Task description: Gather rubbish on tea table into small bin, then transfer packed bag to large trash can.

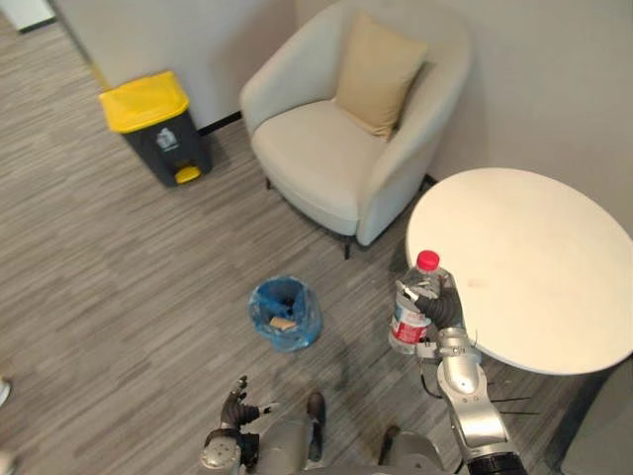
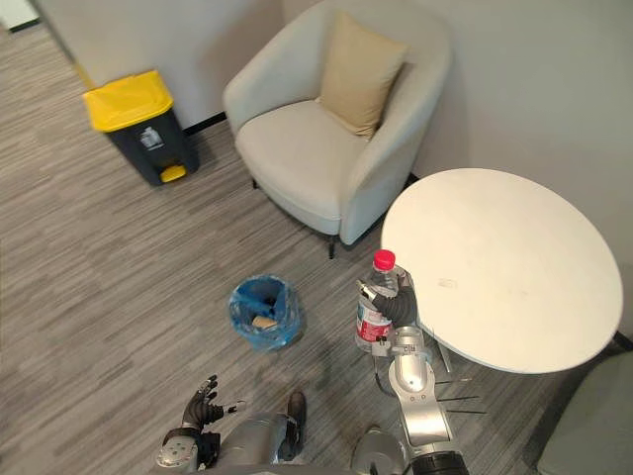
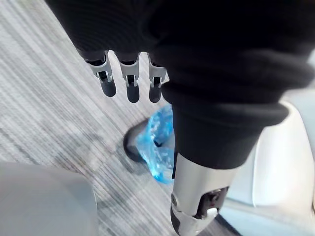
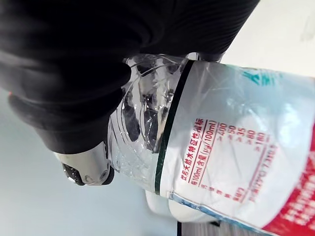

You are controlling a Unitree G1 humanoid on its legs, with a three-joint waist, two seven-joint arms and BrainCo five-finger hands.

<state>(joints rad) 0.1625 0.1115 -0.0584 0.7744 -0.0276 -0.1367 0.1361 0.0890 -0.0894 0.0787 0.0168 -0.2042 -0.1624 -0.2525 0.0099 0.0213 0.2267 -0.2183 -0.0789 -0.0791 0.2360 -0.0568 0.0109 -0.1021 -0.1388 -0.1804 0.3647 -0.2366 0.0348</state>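
My right hand (image 1: 438, 305) is shut on a clear plastic bottle (image 1: 412, 305) with a red cap and a red and white label. It holds the bottle upright in the air just off the left edge of the round white tea table (image 1: 534, 262). Close up, the bottle (image 4: 211, 162) lies against the hand's dark cover. A small bin lined with a blue bag (image 1: 285, 313) stands on the floor to the left, with a brown scrap inside. The large grey trash can with a yellow lid (image 1: 155, 127) stands far left by the wall. My left hand (image 1: 237, 408) hangs low with relaxed fingers (image 3: 129, 81).
A cream armchair (image 1: 346, 139) with a tan cushion stands between the trash can and the table, against the wall. Grey striped carpet lies around the small bin (image 3: 157, 142).
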